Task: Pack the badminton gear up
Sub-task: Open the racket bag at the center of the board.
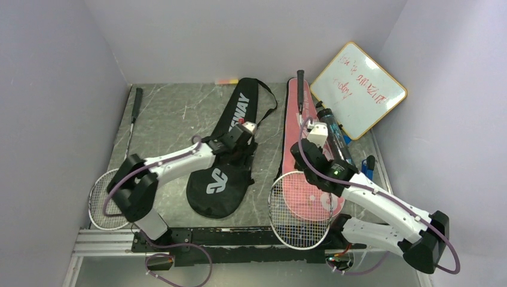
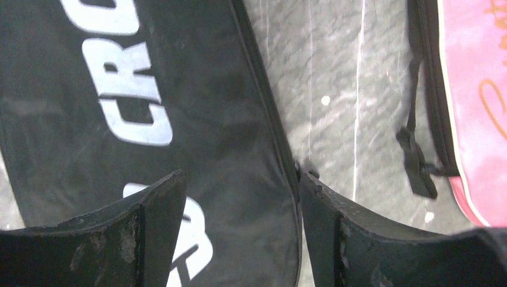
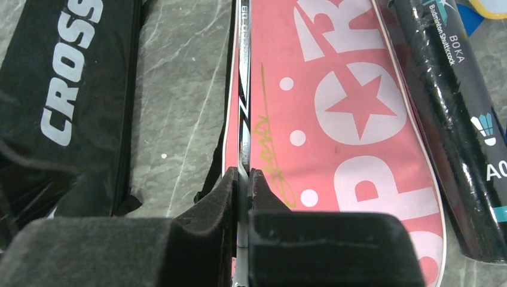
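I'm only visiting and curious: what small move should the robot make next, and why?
Probably lower the left claw and close it on the edge of the black cover, to lift it open. That claw is open with the edge between its fingers, while the right claw is shut on a racket shaft along the pink cover.

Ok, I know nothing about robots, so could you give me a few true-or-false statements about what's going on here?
1. The right tool is shut on the racket, at its shaft. True.
2. The left tool grips the black cover. False: its jaws stand open over it.
3. The tube lies inside the pink cover. False: it lies outside, along its edge.
4. A whiteboard stands at the back right. True.
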Robot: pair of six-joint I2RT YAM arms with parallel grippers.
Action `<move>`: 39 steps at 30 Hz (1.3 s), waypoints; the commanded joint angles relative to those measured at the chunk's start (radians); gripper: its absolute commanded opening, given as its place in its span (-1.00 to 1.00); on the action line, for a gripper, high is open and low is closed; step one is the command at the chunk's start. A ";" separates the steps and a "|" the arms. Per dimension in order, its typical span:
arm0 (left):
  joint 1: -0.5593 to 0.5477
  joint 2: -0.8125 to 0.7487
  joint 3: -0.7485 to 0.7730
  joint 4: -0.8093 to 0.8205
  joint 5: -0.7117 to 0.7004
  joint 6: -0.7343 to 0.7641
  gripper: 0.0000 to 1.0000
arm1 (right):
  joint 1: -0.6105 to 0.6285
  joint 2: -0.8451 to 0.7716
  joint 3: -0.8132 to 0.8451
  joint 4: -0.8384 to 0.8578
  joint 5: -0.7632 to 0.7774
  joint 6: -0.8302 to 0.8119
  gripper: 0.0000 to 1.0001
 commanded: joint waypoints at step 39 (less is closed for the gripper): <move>-0.037 -0.016 0.007 -0.017 0.132 0.001 -0.90 | -0.006 0.065 -0.073 0.128 -0.018 0.246 -1.00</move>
